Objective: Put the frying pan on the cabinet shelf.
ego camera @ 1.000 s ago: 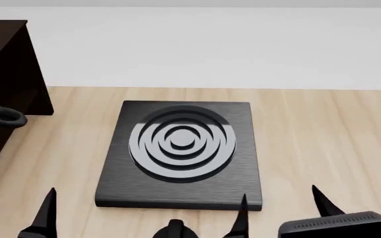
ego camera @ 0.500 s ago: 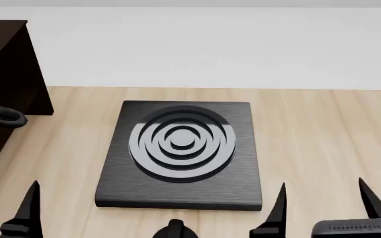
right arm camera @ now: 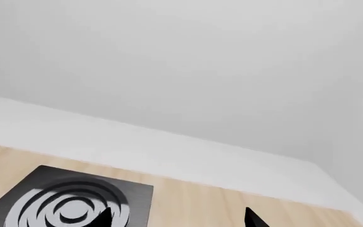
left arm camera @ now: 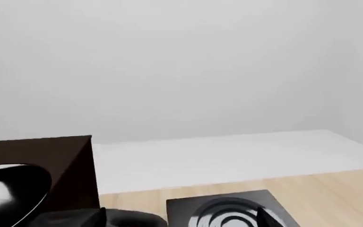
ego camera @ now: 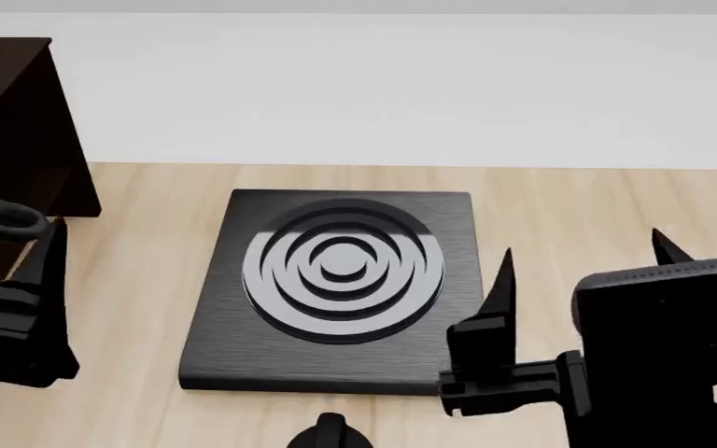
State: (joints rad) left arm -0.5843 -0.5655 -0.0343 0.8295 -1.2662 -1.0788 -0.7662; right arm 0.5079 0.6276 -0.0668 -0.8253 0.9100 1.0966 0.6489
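The frying pan's black loop handle end (ego camera: 4, 219) sticks out at the head view's left edge, against the dark brown cabinet (ego camera: 10, 121). In the left wrist view the pan's glossy black bowl (left arm camera: 5, 194) sits in front of the cabinet (left arm camera: 49, 158), and its handle (left arm camera: 128, 220) runs low between my fingers. My left gripper (left arm camera: 180, 218) is open and empty; one of its fingers (ego camera: 45, 261) stands just right of the handle end. My right gripper (ego camera: 583, 266) is open and empty at the stove plate's right front corner. It also shows in the right wrist view (right arm camera: 178, 220).
A square black stove plate (ego camera: 340, 280) with concentric grey rings lies mid-table on the light wood top (ego camera: 608, 215). It also shows in both wrist views (left arm camera: 232, 213) (right arm camera: 74, 203). A white wall runs behind. A small black knob (ego camera: 328, 431) shows at the bottom edge.
Both grippers have risen into the view from its bottom edge. The left finger has come up beside the pan's handle end. The right gripper is now beside the stove plate.
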